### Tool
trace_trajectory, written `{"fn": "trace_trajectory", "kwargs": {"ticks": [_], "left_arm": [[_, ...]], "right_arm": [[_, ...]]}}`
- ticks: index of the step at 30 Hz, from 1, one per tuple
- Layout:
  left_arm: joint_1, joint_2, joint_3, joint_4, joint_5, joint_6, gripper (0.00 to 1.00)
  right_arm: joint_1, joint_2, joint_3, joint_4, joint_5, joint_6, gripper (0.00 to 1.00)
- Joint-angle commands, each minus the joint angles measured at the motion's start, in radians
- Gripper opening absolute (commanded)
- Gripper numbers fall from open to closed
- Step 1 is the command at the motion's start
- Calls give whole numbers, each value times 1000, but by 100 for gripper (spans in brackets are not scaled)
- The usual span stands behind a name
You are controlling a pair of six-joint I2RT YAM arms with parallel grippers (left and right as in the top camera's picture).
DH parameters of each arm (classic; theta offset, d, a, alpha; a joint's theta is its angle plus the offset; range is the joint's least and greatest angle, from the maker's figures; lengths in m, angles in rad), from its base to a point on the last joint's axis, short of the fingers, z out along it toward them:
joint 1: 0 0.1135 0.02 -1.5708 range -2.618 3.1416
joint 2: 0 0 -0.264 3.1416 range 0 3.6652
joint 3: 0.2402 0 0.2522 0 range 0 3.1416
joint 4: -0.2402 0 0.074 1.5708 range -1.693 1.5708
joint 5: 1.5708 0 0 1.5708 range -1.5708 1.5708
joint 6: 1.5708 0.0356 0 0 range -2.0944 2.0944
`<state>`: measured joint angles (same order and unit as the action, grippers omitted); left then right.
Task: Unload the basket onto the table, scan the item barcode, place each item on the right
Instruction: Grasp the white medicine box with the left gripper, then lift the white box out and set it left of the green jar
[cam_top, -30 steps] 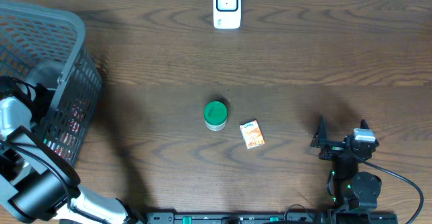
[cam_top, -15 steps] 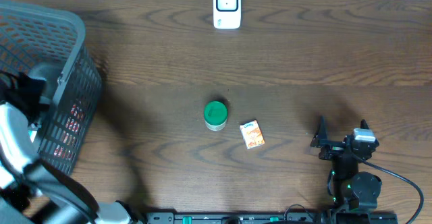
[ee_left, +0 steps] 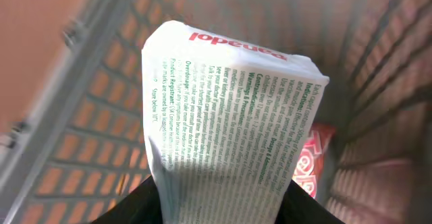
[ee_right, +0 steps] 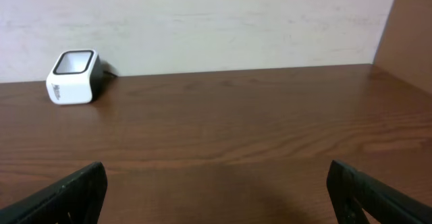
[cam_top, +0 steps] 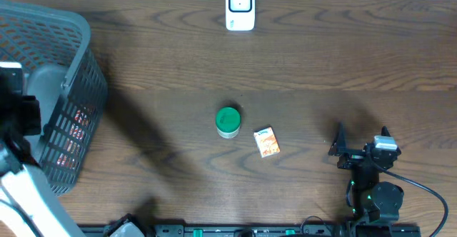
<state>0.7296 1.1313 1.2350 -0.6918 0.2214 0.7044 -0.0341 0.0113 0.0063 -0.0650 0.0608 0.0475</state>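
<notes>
Rises out of grey basket toward the overhead camera: left gripper, clamped on white Panadol pack; left arm swings toward table's left edge.

White Panadol pkt, green txt, held above basket; white scanner far off.

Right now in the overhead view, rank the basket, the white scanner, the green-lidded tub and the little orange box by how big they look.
1. basket, by far
2. white scanner
3. green-lidded tub
4. orange box
</notes>
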Motion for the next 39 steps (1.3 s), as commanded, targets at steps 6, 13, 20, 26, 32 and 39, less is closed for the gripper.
{"fn": "trace_trajectory", "kwargs": {"ticks": [6, 13, 20, 26, 32, 39], "left_arm": [[-2, -273, 19, 5, 483, -92, 45], [-3, -350, 19, -52, 852, -134, 45], [-3, -311, 16, -169, 932, -133, 45], [-33, -250, 16, -313, 957, -118, 45], [-165, -169, 10, -367, 933, -119, 45], [-399, -32, -8, -367, 744, -119, 45]], "right_arm": [[8, -4, -1, -3, 9, -8, 99], [8, -4, -1, -3, 9, -8, 99], [8, -4, -1, -3, 9, -8, 99], [8, -4, -1, -3, 9, -8, 99], [8, -4, -1, -3, 9, -8, 99], [8, -4, -1, -3, 9, -8, 99]]}}
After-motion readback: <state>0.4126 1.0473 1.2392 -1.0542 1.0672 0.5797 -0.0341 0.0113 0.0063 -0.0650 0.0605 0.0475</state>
